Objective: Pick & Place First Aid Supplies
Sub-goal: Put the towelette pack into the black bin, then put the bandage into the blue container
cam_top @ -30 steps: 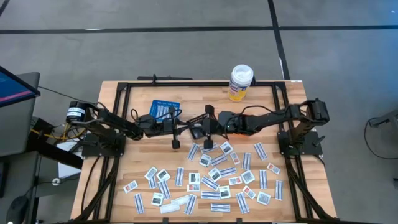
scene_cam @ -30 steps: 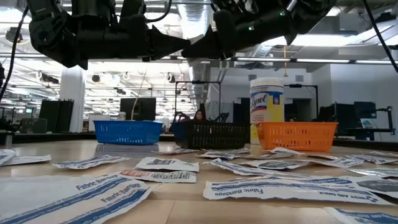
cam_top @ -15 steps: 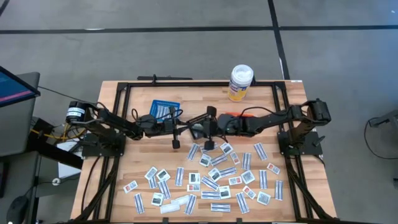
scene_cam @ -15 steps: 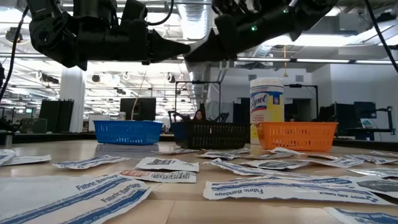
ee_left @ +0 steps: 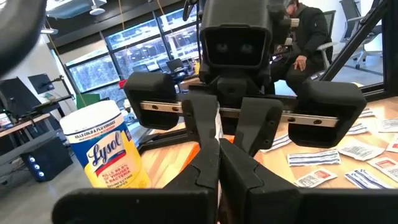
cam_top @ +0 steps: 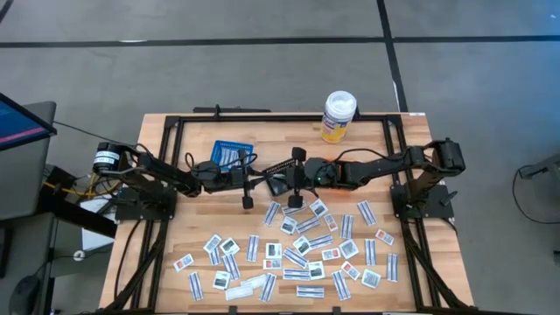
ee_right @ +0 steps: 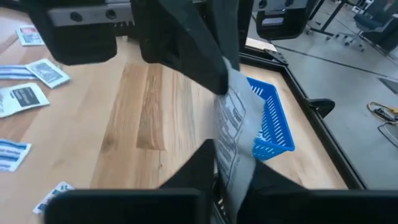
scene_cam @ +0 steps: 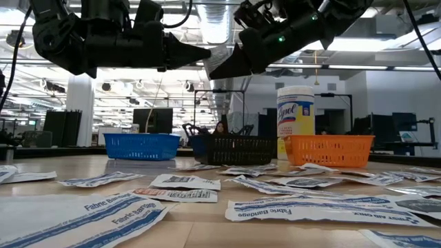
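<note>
My left gripper (ee_right: 219, 82) is pinched tight on one end of a packet (ee_right: 235, 137). My right gripper (ee_left: 219, 144) meets it nose to nose, its fingers narrowed onto the other end, so the packet stands upright, gripped from both sides. All of this hangs in the air above the table (ee_right: 143, 112), just beside the blue basket (ee_right: 270, 124) on the side toward my right arm. Some other packets lie in that basket; the rest lie scattered flat, well apart from it, on the near half of the table.

I judge this to be a hand-over in mid-air. Which side is giving I cannot tell. Next, one gripper must let go cleanly before either arm pulls back, or the thin packet could tear or slip. Then the keeper can carry it toward a basket.
</note>
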Controlling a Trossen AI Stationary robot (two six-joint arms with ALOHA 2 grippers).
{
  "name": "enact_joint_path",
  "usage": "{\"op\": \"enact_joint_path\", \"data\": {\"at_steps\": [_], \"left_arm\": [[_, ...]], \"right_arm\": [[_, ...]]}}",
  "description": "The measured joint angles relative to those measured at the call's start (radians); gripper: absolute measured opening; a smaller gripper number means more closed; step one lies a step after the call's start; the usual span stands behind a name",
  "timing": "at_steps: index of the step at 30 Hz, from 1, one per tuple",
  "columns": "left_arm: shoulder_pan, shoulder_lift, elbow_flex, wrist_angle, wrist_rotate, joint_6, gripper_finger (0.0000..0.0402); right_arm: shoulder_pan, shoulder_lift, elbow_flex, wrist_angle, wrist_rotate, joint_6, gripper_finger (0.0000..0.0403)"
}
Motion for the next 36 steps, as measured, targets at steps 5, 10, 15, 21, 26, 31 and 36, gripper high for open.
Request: {"op": "enact_joint_path", "data": {"at_steps": [5, 10, 15, 21, 26, 31, 36], "left_arm": [[0.000, 0.000, 0.000, -0.001, -0.022, 0.000, 0.0008], [0.000, 0.001, -0.002, -0.010, -0.043, 0.000, 0.0014], [0.000, 0.001, -0.002, -0.015, -0.045, 0.000, 0.0029], [0.000, 0.001, -0.002, -0.017, -0.045, 0.000, 0.0041], [0.000, 0.001, -0.001, -0.024, -0.043, -0.004, 0.0041], [0.000, 0.001, -0.001, -0.026, -0.042, -0.004, 0.0040], [0.000, 0.001, 0.000, -0.028, -0.042, -0.004, 0.0039]], "right_arm": [[0.002, 0.000, 0.000, -0.007, 0.000, -0.016, 0.0007], [-0.007, -0.001, 0.002, -0.086, 0.015, -0.016, 0.0007], [-0.016, 0.000, 0.035, -0.339, 0.056, -0.045, 0.0003], [-0.021, 0.002, 0.043, -0.468, 0.059, -0.128, 0.0010], [-0.041, 0.002, 0.044, -0.448, 0.066, -0.128, 0.0022], [-0.038, 0.021, 0.044, -0.426, 0.141, -0.130, 0.0053], [-0.041, 0.065, 0.043, -0.409, 0.182, -0.156, 0.0091]]}}
